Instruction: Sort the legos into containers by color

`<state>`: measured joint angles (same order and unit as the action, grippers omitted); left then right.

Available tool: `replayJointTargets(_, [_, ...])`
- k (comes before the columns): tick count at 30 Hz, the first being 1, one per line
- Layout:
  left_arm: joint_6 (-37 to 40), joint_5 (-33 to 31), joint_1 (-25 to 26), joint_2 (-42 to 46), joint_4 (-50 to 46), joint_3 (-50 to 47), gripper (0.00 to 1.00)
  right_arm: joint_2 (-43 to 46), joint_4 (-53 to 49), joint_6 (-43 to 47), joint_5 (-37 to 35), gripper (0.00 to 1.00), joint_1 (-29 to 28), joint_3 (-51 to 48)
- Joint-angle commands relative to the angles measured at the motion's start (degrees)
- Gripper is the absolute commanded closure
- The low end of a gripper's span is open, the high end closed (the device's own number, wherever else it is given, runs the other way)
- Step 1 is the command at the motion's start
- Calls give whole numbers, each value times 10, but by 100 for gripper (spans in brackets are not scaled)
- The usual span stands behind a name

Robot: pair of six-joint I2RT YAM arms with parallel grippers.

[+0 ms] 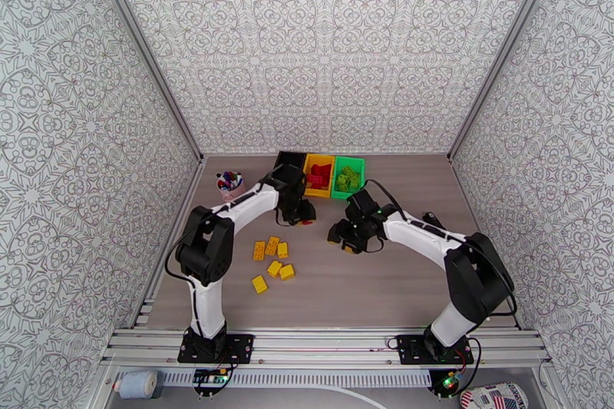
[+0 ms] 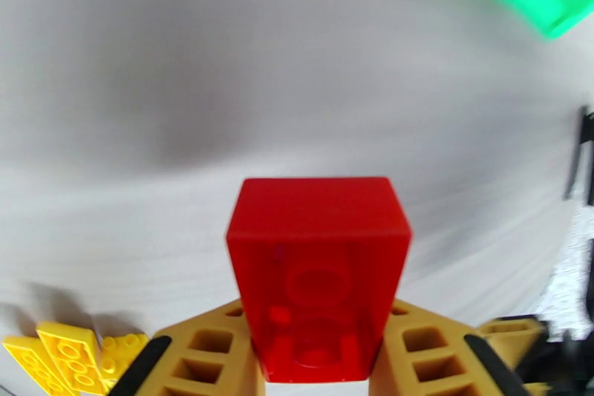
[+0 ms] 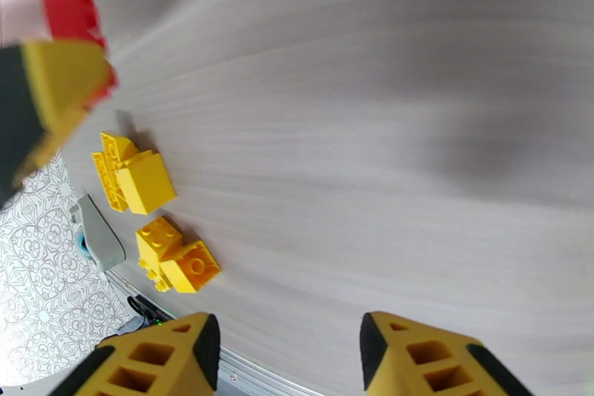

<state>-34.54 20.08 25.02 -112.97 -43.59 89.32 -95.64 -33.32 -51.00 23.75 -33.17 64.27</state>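
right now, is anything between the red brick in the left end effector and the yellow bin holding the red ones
Nothing visible. The left end effector holds the red brick just short of the yellow bin, with only table between them. The right end effector hangs open off to the side, outside that path.

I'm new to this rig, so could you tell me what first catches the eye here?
A red lego clamped in the left gripper dominates the left wrist view. From above, loose yellow legos lie near the left arm, and at the back the yellow bin holds red bricks, the green bin green bricks.
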Motion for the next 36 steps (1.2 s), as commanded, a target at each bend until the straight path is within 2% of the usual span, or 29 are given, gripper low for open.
replayJointTargets(1, [-8,48,-23,-14,19,58,66,0,-16,12,-5,45,-1,25])
replayJointTargets(9, [-20,110,-64,-110,25,213,64,27,-43,13,-28,45,3,20])
replayJointTargets(14, [-37,156,-79,-212,21,367,62,35,-49,10,-30,45,10,22])
replayJointTargets(16, [-47,167,-82,-256,18,431,54,36,-53,10,-31,45,13,24])
replayJointTargets(19, [-62,176,-88,-307,14,499,32,34,-60,14,-33,45,17,29])
replayJointTargets(20, [-65,176,-89,-314,12,510,30,34,-63,16,-33,45,17,32])
replayJointTargets(25, [-50,164,-93,-280,19,483,27,35,-76,23,-42,45,18,42])
replayJointTargets(30, [-25,129,-87,-184,21,364,27,35,-81,24,-53,45,17,40])
replayJointTargets(36, [15,9,-58,-37,-27,190,26,21,-101,42,-66,45,18,64])
